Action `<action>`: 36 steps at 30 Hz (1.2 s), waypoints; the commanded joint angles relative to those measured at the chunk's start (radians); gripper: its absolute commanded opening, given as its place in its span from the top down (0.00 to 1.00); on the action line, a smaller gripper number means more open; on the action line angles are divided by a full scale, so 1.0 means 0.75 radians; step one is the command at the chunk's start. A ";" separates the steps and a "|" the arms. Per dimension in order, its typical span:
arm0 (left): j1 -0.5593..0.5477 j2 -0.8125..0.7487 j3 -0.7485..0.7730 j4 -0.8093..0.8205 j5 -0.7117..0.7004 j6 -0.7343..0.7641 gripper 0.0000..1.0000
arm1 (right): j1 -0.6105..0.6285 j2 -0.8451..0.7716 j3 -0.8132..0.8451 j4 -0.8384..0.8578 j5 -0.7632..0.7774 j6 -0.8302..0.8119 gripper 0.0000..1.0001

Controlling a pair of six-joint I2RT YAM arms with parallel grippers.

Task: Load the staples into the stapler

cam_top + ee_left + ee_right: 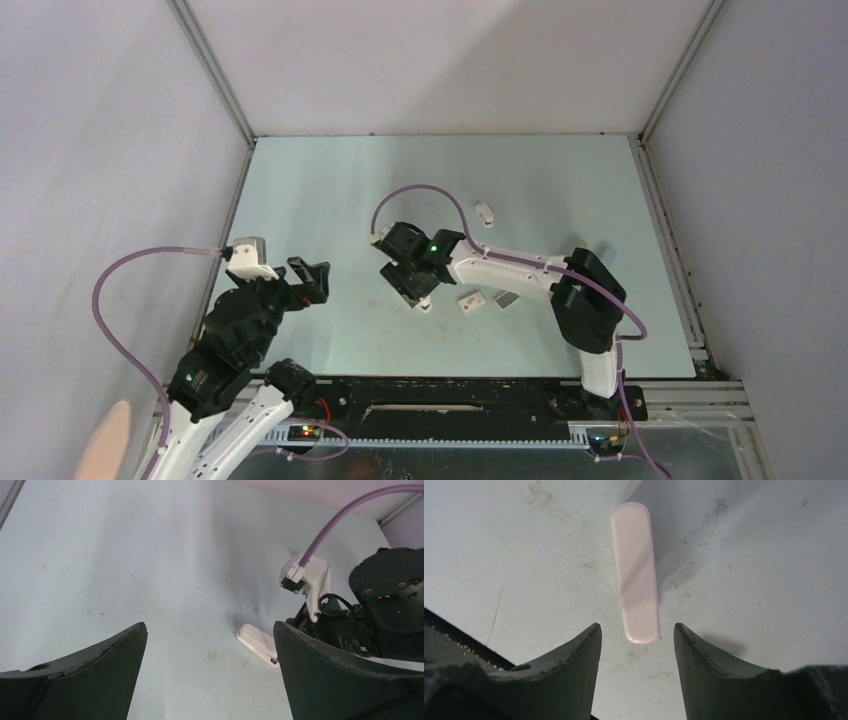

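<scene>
Left gripper (210, 626): lower left of the top view, fingers wide apart, empty. Right gripper (636, 628): centre, fingers apart either side of the pale pink stapler (635, 570), not touching. White staples box (472, 299) and grey staple tray (507, 297): side by side, just right of it.

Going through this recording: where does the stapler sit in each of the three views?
Top external: the stapler is mid-table, mostly hidden under the right gripper, with only its near end showing.
Left wrist: low, just right of centre, partly hidden.
Right wrist: upper centre, lying lengthwise just ahead of the open gripper.
Shared landmark: the right gripper, right at the stapler in every view.
</scene>
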 commanded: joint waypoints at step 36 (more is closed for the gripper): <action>0.243 0.029 -0.053 0.113 0.170 0.029 0.00 | -0.175 0.119 0.073 -0.068 0.010 0.002 1.00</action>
